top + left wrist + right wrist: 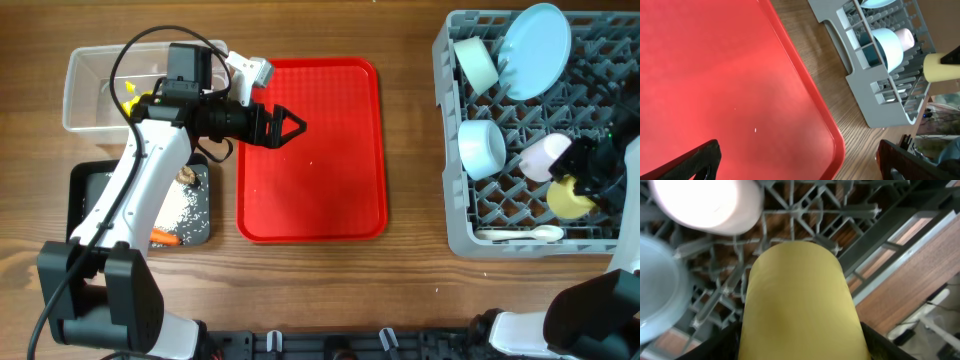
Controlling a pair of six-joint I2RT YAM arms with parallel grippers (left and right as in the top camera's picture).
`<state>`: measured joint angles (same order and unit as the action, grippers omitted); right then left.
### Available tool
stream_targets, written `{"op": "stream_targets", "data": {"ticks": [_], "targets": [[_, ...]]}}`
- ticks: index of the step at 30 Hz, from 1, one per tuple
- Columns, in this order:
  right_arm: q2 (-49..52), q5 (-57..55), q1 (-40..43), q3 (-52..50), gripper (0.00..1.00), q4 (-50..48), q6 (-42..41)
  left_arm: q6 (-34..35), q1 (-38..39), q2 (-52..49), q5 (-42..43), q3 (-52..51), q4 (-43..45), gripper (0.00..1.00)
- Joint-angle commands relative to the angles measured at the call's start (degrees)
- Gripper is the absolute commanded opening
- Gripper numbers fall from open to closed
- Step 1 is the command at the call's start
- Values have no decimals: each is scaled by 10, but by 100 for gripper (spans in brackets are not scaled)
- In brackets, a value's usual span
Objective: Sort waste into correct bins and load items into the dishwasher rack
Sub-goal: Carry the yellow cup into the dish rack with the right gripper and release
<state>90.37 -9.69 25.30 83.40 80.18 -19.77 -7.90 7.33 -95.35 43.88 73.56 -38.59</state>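
My left gripper [287,127] is open and empty over the flat red tray [340,215]; its fingers [800,167] stand wide apart above the tray's surface. My right gripper [588,187] is shut on the yellow cup [570,199] and holds it inside the grey dishwasher rack [452,215]. In the right wrist view the yellow cup [797,295] fills the space between the fingers [800,350]. The rack holds the blue plate [535,37], two blue bowls [477,62] [482,148], the pink cup [545,157] and the white spoon [520,234].
The clear tub [95,75] at the back left holds a yellow wrapper [130,97]. The black tray [82,190] below it holds rice [185,208], a carrot [166,238] and a brown lump [186,176]. A few white specks lie on the red tray [715,75].
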Motion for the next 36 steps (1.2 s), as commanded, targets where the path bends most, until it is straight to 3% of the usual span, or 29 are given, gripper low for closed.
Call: {"op": "stream_targets", "data": {"ticks": [1,13,15,19,31,36], "targets": [[-5,17,15,-29,65,-18,3,-7,-1,5,-3,6,0,100],[43,38,15,-34,67,-19,18,-7,-1,5,-3,6,0,100],[56,38,15,-35,72,-17,17,-7,-1,5,-3,6,0,100],[71,38,15,-35,100,-16,17,-7,-1,5,-3,6,0,100],[70,50,14,-29,99,-17,18,-7,-1,5,-3,6,0,100],[36,62,2,46,99,23,34,-7,-1,5,-3,6,0,100]]}}
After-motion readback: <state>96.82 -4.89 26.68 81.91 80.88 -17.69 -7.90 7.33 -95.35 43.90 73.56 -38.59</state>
